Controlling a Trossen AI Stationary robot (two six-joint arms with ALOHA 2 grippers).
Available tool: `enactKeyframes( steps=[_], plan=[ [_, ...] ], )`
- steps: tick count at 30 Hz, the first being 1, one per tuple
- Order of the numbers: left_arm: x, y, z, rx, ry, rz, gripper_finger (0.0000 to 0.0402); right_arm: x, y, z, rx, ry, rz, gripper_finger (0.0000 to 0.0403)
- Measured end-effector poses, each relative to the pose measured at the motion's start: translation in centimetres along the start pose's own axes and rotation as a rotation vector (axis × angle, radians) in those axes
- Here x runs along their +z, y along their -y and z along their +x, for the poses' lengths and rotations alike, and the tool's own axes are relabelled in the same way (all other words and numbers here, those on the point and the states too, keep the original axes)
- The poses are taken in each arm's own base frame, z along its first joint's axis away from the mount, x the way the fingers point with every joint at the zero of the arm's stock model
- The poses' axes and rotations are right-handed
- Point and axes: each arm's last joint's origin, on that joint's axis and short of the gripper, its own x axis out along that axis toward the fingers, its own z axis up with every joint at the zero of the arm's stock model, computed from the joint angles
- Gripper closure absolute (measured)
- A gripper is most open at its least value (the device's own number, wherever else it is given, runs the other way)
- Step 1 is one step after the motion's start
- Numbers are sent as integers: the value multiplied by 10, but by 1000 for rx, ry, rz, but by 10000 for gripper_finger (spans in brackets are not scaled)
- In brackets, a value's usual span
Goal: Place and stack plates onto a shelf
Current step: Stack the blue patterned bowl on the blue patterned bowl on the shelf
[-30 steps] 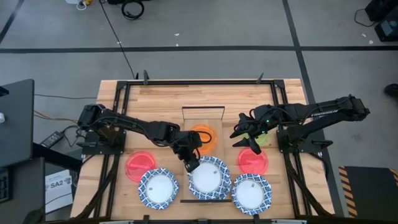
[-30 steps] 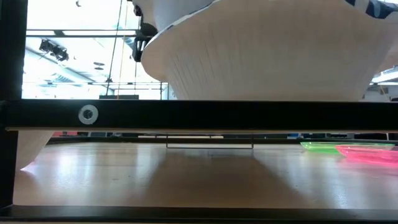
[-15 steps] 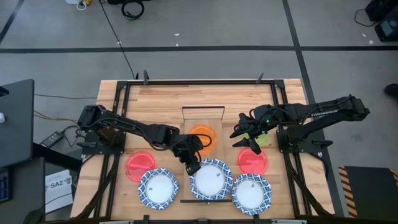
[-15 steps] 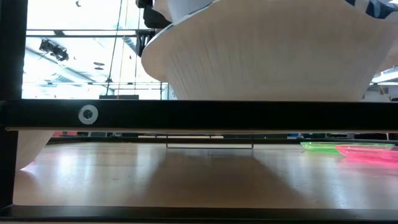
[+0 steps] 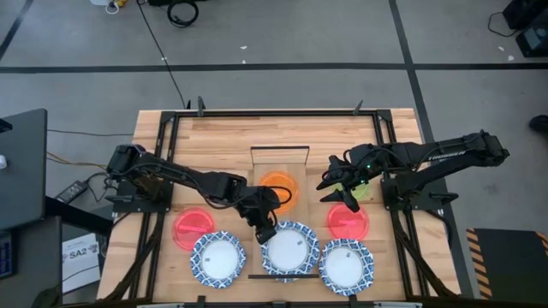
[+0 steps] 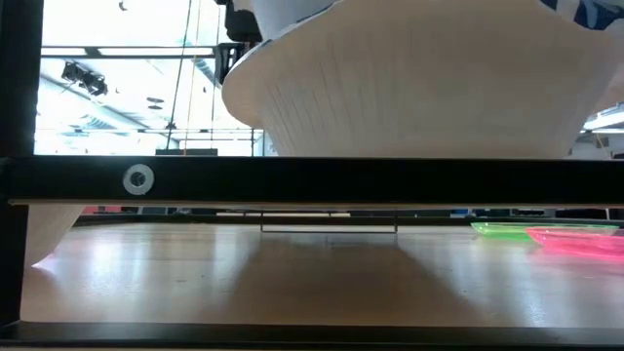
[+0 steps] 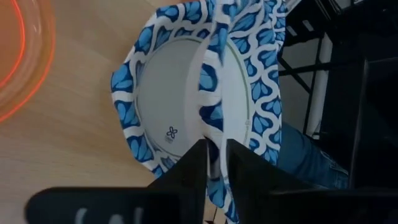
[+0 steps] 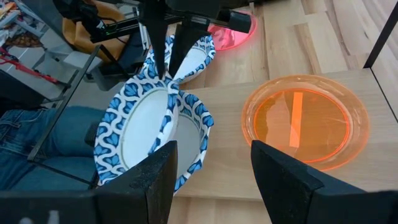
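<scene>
In the low view, the upper middle and right are being blocked by the pale ribbed underside of a blue-rimmed plate (image 6: 409, 88) sitting above a black rail (image 6: 312, 180). Only slivers of a yellow-green plate (image 6: 502, 230) and a red-pink plate (image 6: 580, 241) are showing on the bench (image 5: 214, 137) beyond, and only a dark part of the left arm can be made out there. The high view is showing that middle plate as a single disc at the near end of the shelf (image 5: 278, 156). It is lying between two more blue-rimmed plates, one on the left (image 5: 217, 259) and one on the right (image 5: 346, 266), with the orange plate (image 5: 278, 190) farther back on the shelf. The wrist views are revealing what the high view is hiding: two blue-rimmed plates are overlapping there, the upper one lying askew across the lower. The left end effector (image 5: 264, 231) is straddling the upper plate's far rim with its fingers (image 7: 193, 171) standing slightly apart, released rather than clamped. The right end effector (image 5: 336, 185) is hovering spread and empty at the right, partly covering the yellow-green plate, far of the right red-pink plate; a second red-pink plate (image 5: 195, 228) is lying at the left. Compared with a second ago, the middle plate and the left end effector are sitting a little nearer, while the right arm is keeping its place.
</scene>
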Motion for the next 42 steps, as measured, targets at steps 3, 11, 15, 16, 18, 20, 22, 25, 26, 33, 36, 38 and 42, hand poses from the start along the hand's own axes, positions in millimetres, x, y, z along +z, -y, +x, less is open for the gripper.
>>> enactKeyframes(
  steps=[3,11,15,16,18,20,22,25,26,33,36,38,42],
  plan=[
    [0,0,0,1,-1,-1,307,0,0,0,0,0,0,192],
    [-4,-5,0,45,-42,35,239,0,0,0,0,0,0,192],
    [-2,-11,-2,73,-62,94,221,0,0,0,0,0,0,192],
    [0,-13,-3,79,-60,87,220,0,0,0,0,0,0,192],
    [2,-17,-4,91,-61,76,219,0,0,0,0,0,0,192],
    [4,-21,-6,102,-62,71,219,0,0,0,0,0,0,192],
    [5,-24,-10,120,-72,64,219,0,0,0,0,0,0,192],
    [6,-28,-17,142,-87,91,219,0,0,0,-1,-1,0,192],
    [4,-29,-21,157,-102,99,219,0,0,0,-1,-3,1,192],
    [-8,-30,-58,298,-126,175,219,-4,1,0,-9,-38,9,192],
    [-17,-30,-74,367,-157,187,219,-5,2,0,-39,-41,11,192],
    [-23,-31,-83,419,-183,190,219,-5,3,0,-59,-43,12,192],
    [-34,-32,-95,471,-218,208,219,-5,3,0,-70,-41,10,192]
  ],
)
